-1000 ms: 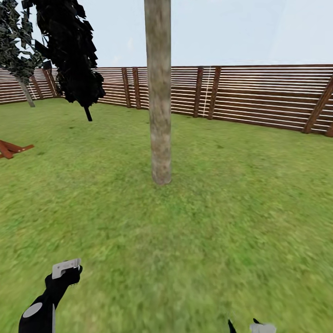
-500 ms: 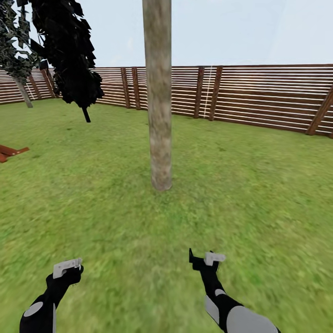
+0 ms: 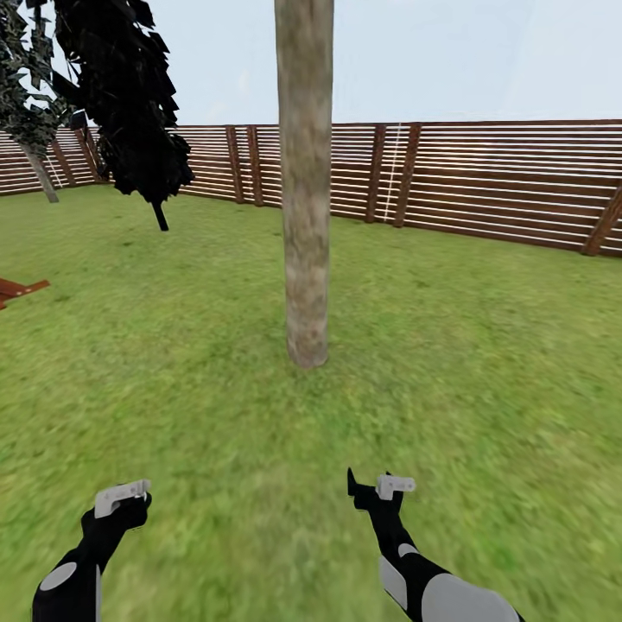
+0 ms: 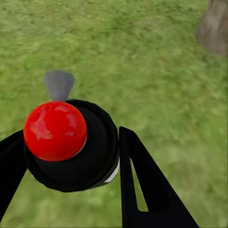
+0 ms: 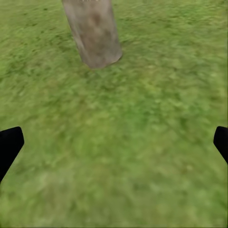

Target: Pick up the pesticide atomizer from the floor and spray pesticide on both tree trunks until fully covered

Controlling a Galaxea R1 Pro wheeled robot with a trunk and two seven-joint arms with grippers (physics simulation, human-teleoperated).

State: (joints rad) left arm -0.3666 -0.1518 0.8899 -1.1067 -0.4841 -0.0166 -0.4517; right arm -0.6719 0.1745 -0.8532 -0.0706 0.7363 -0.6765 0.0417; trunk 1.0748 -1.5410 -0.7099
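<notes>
Since the earlier frames, camera motion is making the tree trunk loom nearer while the right pincer is rising into the head view, jaws spread wide and empty. Left pincer is clamping the pesticide atomizer above grass, facing the ground

I'm looking along my right gripper, its two black fingertips spread wide at the frame's edges with nothing between them. Beyond them lies blurry green grass, and the mottled grey-beige tree trunk rises from it.
</notes>
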